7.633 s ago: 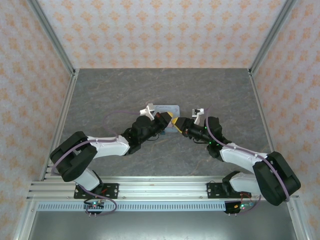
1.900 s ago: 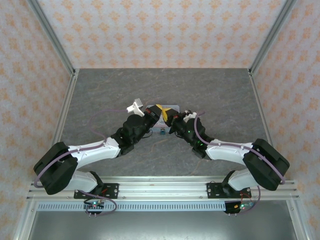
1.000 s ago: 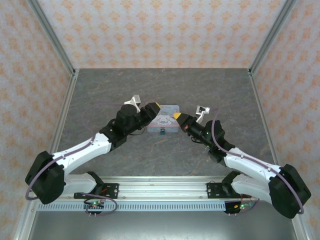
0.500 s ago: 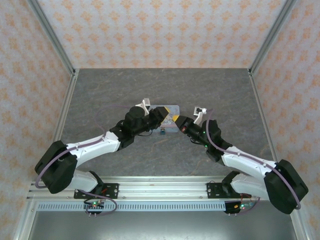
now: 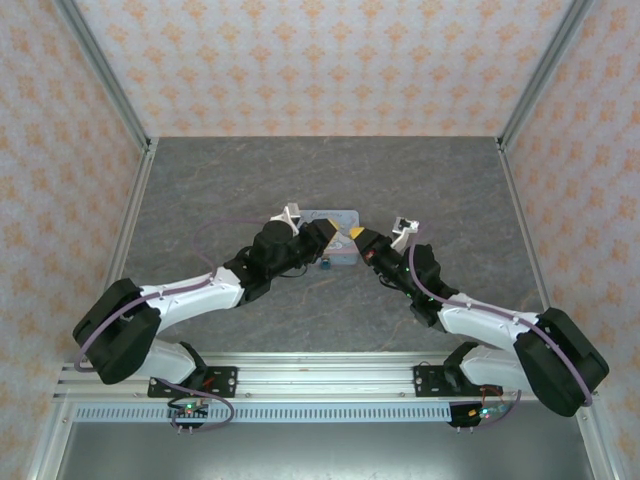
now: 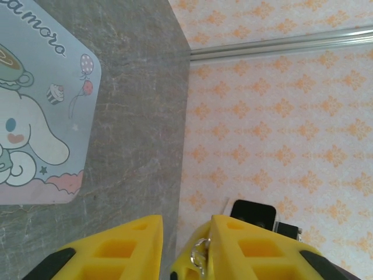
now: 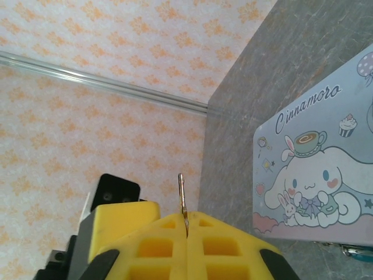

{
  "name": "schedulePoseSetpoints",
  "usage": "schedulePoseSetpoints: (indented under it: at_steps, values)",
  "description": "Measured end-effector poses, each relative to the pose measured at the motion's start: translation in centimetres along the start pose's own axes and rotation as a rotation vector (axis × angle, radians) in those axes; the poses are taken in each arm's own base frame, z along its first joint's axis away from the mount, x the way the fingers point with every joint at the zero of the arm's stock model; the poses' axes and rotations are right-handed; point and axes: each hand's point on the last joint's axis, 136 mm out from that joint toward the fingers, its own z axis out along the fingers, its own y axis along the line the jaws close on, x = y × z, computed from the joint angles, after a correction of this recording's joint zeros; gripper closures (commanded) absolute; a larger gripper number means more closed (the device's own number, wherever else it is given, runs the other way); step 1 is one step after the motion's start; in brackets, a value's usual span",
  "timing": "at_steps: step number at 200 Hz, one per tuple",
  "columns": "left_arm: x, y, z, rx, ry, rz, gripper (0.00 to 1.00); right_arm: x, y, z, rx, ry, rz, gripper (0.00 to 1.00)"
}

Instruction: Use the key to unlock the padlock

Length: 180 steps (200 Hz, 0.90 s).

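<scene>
Top external view: padlock [image 5: 326, 264] lay on the grey surface [image 5: 220, 180], touching or just off the near edge of the pastel-blue tin [image 5: 335, 216], at the tin's 6 o'clock. Right wrist view: a teal sliver of the padlock [image 7: 356, 251] showed at the tin's [image 7: 326, 163] lower corner, lying flat. Key [image 7: 182, 198] stood upright as a thin pale blade, its base pinched in the seam of the right hand [image 7: 186, 220], whose yellow fingers were pressed together on it. From above, the right hand [image 5: 357, 236] sat at 2 o'clock of the padlock, near but apart from it. Left hand [image 5: 323, 233] sat at 12 o'clock of the padlock, over the tin's near part. Left wrist view: left hand [image 6: 185, 223] had its fingers parted, nothing between them; tin [image 6: 41, 116] at 10 o'clock.
</scene>
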Motion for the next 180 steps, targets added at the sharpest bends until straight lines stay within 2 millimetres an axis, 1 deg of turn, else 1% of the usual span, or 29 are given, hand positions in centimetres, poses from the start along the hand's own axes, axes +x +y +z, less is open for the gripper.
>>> schedulePoseSetpoints:
  at_steps: [28, 79, 110, 128, 155, 180]
  values:
    - [0.0, 0.3, 0.4, -0.001, -0.009, -0.014, 0.73, -0.2, 0.3, 0.0, -0.013, -0.008, 0.012, 1.00]
    - [0.9, 1.2, 1.2, -0.018, 0.001, -0.020, 0.73, -0.3, 0.6, 0.0, -0.023, -0.015, 0.025, 1.00]
    - [1.1, 1.3, 1.5, -0.011, -0.001, -0.032, 0.73, -0.4, 0.5, -0.1, -0.025, -0.023, 0.028, 1.00]
    - [1.0, 1.1, 1.5, -0.006, -0.014, -0.035, 0.72, -0.6, 0.3, -0.2, -0.021, -0.034, 0.032, 1.00]
    - [0.2, 1.2, 1.4, -0.010, -0.057, -0.044, 0.70, -0.6, -0.9, -0.5, 0.008, -0.049, 0.038, 1.00]
    - [-0.5, 0.7, 0.8, 0.000, -0.095, -0.051, 0.69, -0.7, -1.2, -0.6, 0.018, -0.056, 0.040, 1.00]
